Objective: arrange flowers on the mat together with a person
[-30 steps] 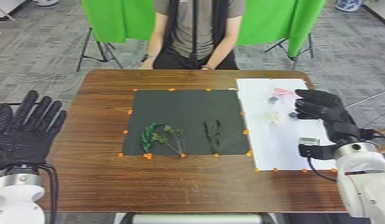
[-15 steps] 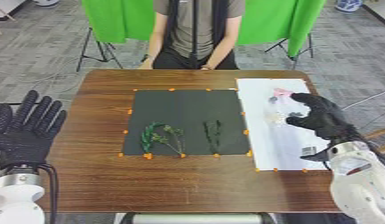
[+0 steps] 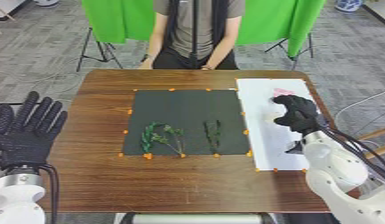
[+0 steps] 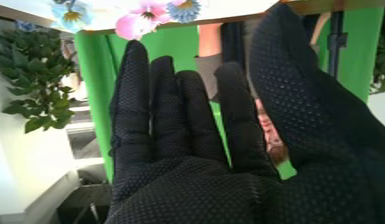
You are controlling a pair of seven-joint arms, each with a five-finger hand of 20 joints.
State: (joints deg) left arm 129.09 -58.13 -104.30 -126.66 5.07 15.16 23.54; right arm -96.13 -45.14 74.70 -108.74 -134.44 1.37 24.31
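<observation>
head view: green backdrop [image 3: 117, 20] at 12 o'clock, black stand legs [image 3: 85, 49] at 11, more at 1, blue-white pot [image 3: 349, 4] at 1 too. right wrist view: leafy plant [image 4: 37, 75] beside backdrop.

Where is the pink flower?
In the head view, the pink flower is on the right, near the far end of the white mat, just beyond the right hand.

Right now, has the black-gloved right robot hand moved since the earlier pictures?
Yes. In the head view, the right robot hand has shifted left, closer to the dark rectangular mat.
</observation>
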